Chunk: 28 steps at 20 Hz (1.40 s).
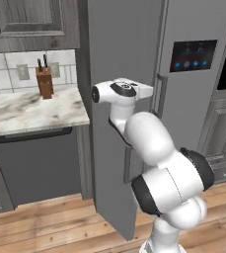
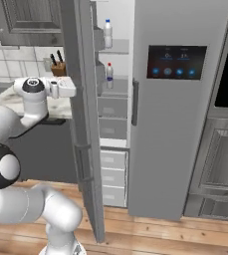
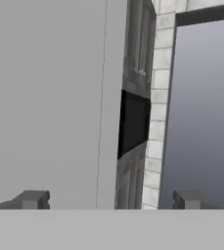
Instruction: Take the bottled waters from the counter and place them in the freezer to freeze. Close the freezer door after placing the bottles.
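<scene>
Both bottled waters stand inside the open freezer (image 2: 116, 110): the blue-capped one (image 2: 107, 33) on an upper shelf, the red-capped one (image 2: 109, 75) on the shelf below. The freezer door (image 1: 115, 44) (image 2: 83, 149) is swung wide open, and the left base view shows its flat grey outer face. My gripper (image 1: 149, 90) (image 2: 71, 88) is at that outer face well above counter height, close against it. In the hand view its fingertips (image 3: 33, 199) stand wide apart, so my gripper (image 3: 111, 199) is open with nothing between its fingers. The counter (image 1: 16, 113) (image 2: 56, 107) lies to the left of the door.
A brown knife block (image 1: 45, 81) (image 2: 58, 67) stands on the counter by the tiled wall. The fridge's other door with the black display (image 1: 193, 54) (image 2: 177, 62) is shut. Dark cabinets and a black oven window (image 3: 133, 122) lie to the right.
</scene>
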Available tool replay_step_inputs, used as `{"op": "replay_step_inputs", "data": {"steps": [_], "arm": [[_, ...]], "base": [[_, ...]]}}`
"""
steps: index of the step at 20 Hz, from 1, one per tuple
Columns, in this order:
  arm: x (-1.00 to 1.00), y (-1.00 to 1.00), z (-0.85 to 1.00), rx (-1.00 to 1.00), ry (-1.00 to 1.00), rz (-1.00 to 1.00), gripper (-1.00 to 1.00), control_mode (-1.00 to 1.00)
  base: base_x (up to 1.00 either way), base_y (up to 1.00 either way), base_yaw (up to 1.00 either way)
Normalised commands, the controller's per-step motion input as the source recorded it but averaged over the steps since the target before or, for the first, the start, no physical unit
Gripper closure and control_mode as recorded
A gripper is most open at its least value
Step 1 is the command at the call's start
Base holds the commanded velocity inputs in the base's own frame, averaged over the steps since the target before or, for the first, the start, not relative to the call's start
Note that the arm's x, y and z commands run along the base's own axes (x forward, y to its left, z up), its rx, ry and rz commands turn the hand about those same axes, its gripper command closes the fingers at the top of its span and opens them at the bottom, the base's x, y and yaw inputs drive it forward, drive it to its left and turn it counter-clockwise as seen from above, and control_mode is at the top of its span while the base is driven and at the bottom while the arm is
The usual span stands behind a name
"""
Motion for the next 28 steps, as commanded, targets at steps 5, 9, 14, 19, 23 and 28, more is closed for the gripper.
{"op": "replay_step_inputs", "data": {"steps": [5,9,14,19,23,28], "arm": [[0.06,-0.82,-0.03,0.0,-0.02,0.09,-1.0,-1.0],[0.2,-0.67,-0.03,0.0,0.0,0.08,-1.0,-1.0],[0.56,-0.39,0.0,0.01,0.01,0.0,-1.0,-1.0],[0.71,-0.13,0.0,0.0,0.02,0.0,-1.0,-1.0],[0.48,-0.09,0.0,0.0,0.0,0.0,-1.0,-1.0],[0.42,-0.14,-0.05,0.0,-0.01,0.0,-1.0,-1.0]], "base": [[0.0,0.0,0.0],[0.0,0.0,0.0],[0.0,0.0,0.0],[0.0,0.0,0.0],[0.0,0.0,0.0],[0.0,0.0,0.0]]}}
